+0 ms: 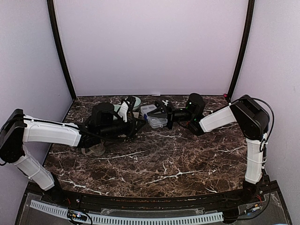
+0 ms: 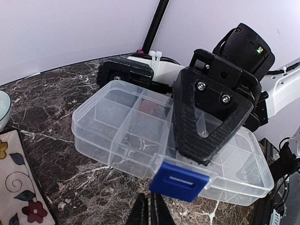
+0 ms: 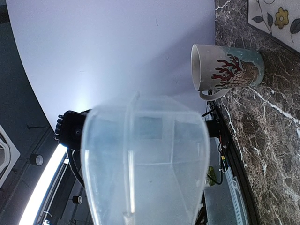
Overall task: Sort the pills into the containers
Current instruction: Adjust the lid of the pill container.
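Item: flat clear plastic rectangular organiser box (image 2: pixel 122 126) with a grid of dividers, lid shut, square blue latch (image 2: pixel 180 180) on its near long edge. Location: held in the air well above the dark brown white-veined marble table (image 1: pixel 164 159), between the two arms. No pills can be made out through the lid.

Right gripper (image 2: pixel 199 150): rolled on its side and closed on the organiser box through its thickness. One black ribbed triangular finger (image 2: pixel 206 117) lies flat on the lid with its tip just behind the blue latch. The other finger is hidden under the box. In the right wrist view the clear plastic fills the middle of the frame.

Left gripper (image 2: pixel 150 213): fingers brought together with only a thin slit between the tips, holding nothing, just in front of the blue latch and not touching it.

Also present: cream ceramic mug (image 3: pixel 227 68) with a red coral pattern, upright; pale green bowl (image 1: pixel 134 102) beyond the left gripper; cream floral mat (image 2: pixel 18 187) lying beside the bowl
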